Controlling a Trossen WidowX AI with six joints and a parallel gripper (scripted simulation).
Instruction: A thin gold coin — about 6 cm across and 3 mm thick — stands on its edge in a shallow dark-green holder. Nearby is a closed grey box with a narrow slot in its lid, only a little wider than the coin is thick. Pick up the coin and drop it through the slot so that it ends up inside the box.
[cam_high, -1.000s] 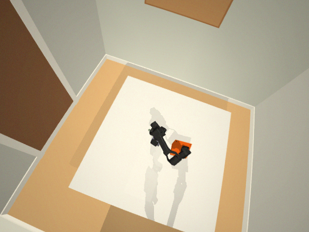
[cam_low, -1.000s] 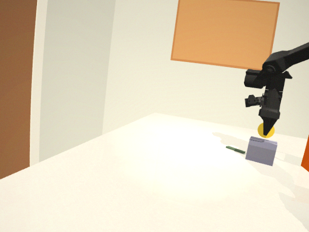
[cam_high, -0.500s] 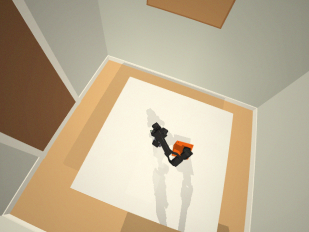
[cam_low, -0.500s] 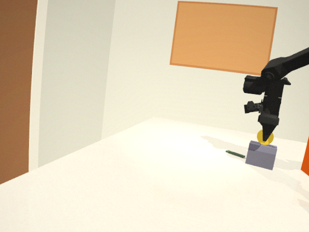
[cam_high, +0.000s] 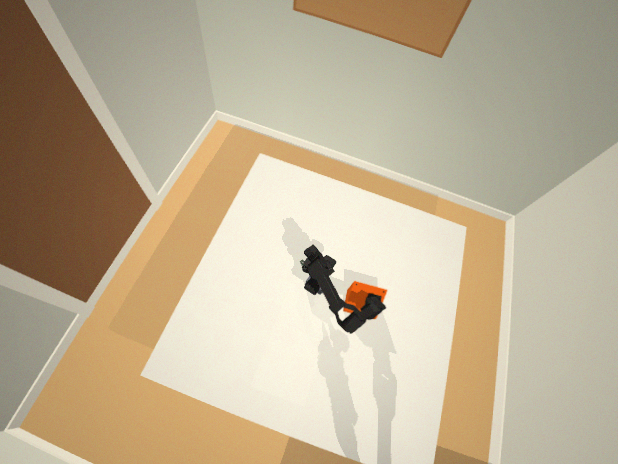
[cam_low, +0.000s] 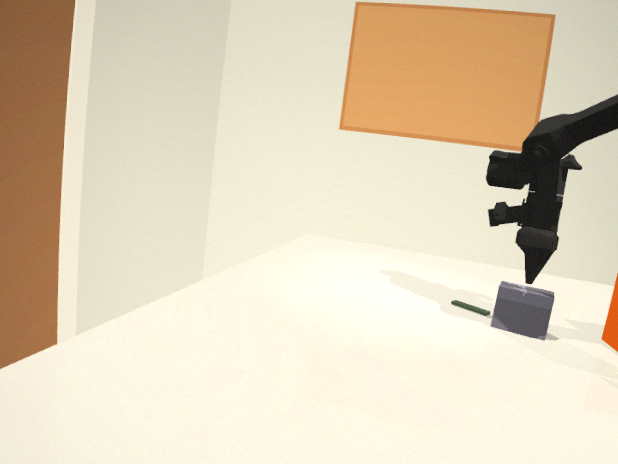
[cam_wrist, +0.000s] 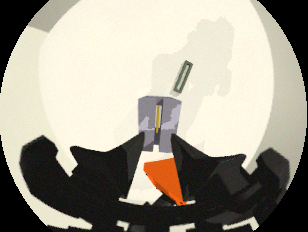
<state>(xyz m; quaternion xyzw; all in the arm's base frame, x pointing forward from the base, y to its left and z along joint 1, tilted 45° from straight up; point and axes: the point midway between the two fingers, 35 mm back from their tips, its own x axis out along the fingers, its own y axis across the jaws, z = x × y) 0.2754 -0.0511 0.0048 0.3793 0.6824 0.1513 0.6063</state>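
Note:
The grey box (cam_low: 521, 317) (cam_wrist: 147, 109) stands closed on the white surface, its slot running lengthwise in the wrist view. The gold coin (cam_wrist: 158, 119) shows as a thin upright strip within the slot. None of it stands out above the lid in the exterior view; how deep it sits is not clear. My gripper (cam_low: 530, 281) (cam_wrist: 158, 135) is open, pointing down just above the lid, with a gap between the fingertips and nothing held. The dark-green holder (cam_low: 470, 307) (cam_wrist: 180, 76) lies empty beside the box. In the top view the arm mostly hides the box.
An orange block (cam_high: 370, 288) (cam_low: 613, 320) (cam_wrist: 164, 175) stands at the arm's base, a short way from the box. The arm (cam_high: 327, 287) (cam_low: 585, 127) reaches over from that side. The white table top (cam_high: 225, 325) (cam_low: 250, 390) carries the arm's shadows.

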